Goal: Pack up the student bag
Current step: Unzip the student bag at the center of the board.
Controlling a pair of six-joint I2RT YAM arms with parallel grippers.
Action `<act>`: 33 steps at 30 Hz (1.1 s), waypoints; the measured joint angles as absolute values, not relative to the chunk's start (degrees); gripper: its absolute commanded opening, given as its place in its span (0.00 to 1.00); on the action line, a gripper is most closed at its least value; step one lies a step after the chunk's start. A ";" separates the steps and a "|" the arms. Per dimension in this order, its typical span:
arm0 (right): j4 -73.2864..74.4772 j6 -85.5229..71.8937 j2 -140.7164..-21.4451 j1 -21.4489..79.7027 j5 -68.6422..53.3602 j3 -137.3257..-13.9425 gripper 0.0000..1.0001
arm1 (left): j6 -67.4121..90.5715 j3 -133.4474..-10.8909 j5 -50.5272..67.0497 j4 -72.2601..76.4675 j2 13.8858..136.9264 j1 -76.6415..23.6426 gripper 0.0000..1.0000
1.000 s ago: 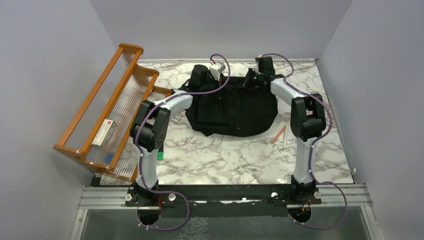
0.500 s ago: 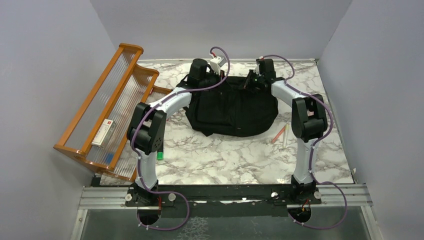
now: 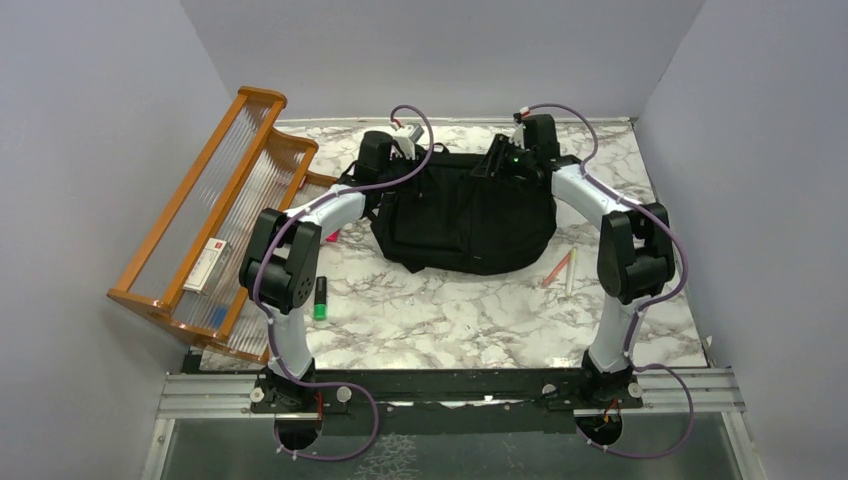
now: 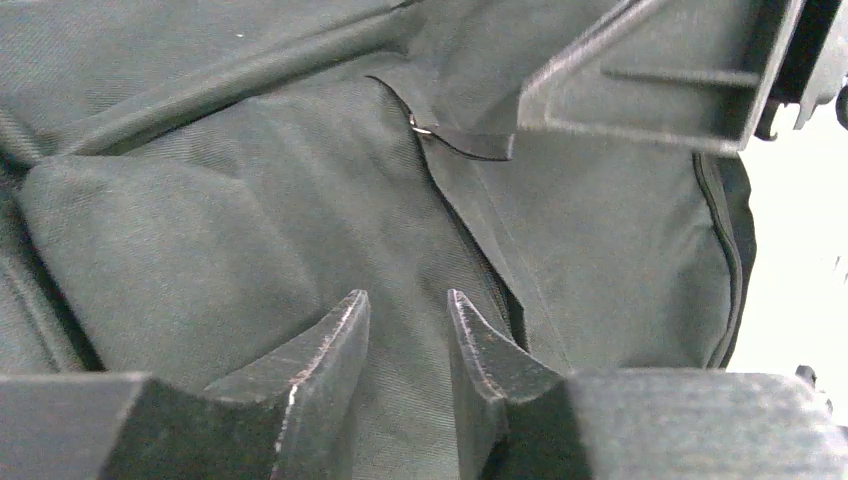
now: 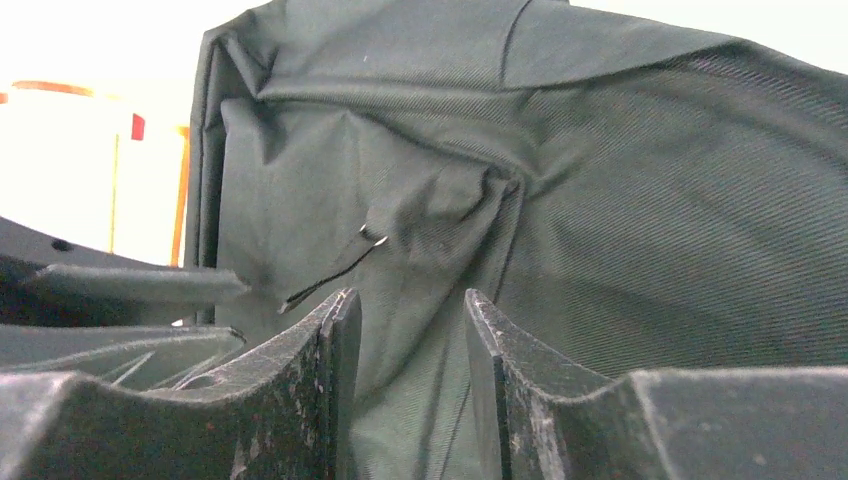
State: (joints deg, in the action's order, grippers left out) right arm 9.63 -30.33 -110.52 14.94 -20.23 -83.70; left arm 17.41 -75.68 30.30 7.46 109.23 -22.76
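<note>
Top external view: the large black soft fabric backpack [image 3: 465,215] lies flat toward twelve o'clock on the white marble-patterned worktop [image 3: 450,320]. The left hand [image 3: 388,152] hangs over its eleven o'clock corner and the right hand [image 3: 512,160] over one o'clock, both with fingers slightly parted, pinching nothing. Flanking the top edge likely suits working the small metal zip pull [image 4: 424,129] — thin loose pens [image 3: 560,268] wait at the bag's four o'clock.
</note>
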 measured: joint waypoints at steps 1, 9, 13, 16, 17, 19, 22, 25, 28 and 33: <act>10.07 -30.17 -110.45 15.53 -19.94 -83.70 0.49 | 17.69 -75.33 30.02 7.51 109.12 -22.44 0.38; 16.67 -28.38 -110.69 23.94 -14.50 -86.21 0.50 | 18.87 -75.07 29.08 8.75 108.53 -21.74 0.39; 18.46 -27.35 -111.00 26.37 -11.16 -88.09 0.49 | 19.09 -74.78 29.08 8.97 108.18 -21.69 0.40; 20.10 -26.65 -111.13 26.55 -8.51 -88.36 0.47 | 19.16 -74.74 29.08 8.99 108.12 -21.69 0.39; 20.49 -26.44 -111.31 26.52 -7.84 -88.36 0.47 | 19.18 -74.74 29.10 9.02 108.09 -21.69 0.40; 21.26 -26.15 -111.70 26.52 -6.63 -88.40 0.48 | 19.29 -74.74 29.10 9.02 108.09 -21.69 0.40; 22.59 -25.67 -112.25 26.46 -5.08 -88.60 0.47 | 19.33 -74.74 29.10 9.10 108.12 -21.69 0.40; 23.03 -25.36 -112.44 26.44 -4.43 -88.73 0.34 | 19.46 -74.74 29.12 9.32 108.12 -21.69 0.40; 23.24 -25.30 -112.62 26.44 -4.29 -88.99 0.17 | 19.53 -74.74 29.15 9.37 108.12 -21.69 0.40; 23.11 -25.54 -112.60 26.55 -3.70 -88.95 0.01 | 19.55 -74.74 29.17 9.39 108.12 -21.69 0.42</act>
